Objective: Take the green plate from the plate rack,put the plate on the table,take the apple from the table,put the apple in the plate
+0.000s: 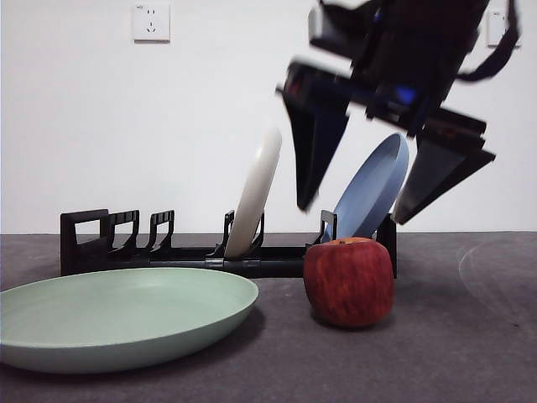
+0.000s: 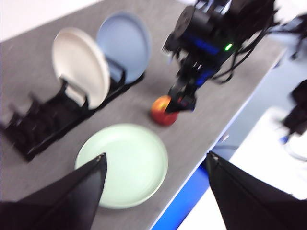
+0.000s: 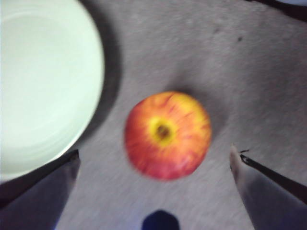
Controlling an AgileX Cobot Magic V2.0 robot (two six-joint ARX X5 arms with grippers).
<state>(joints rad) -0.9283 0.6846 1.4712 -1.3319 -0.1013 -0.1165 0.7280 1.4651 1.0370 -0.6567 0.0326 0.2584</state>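
Note:
The green plate (image 1: 126, 315) lies flat on the table (image 1: 470, 336), in front of the plate rack (image 1: 109, 243). The red apple (image 1: 349, 281) stands on the table just right of the plate. My right gripper (image 1: 354, 212) hangs open right above the apple, one jaw to each side, not touching it. The right wrist view shows the apple (image 3: 168, 134) between the open jaws of that gripper (image 3: 153, 153), with the green plate (image 3: 43, 86) beside it. My left gripper (image 2: 156, 156) is open and empty, high above the green plate (image 2: 122, 163), and sees the apple (image 2: 163, 111) too.
A cream-white plate (image 1: 258, 189) and a blue plate (image 1: 373, 189) stand upright in the rack behind the apple. The rack's left slots hold nothing. The table's blue front edge (image 2: 182, 201) runs close by the green plate.

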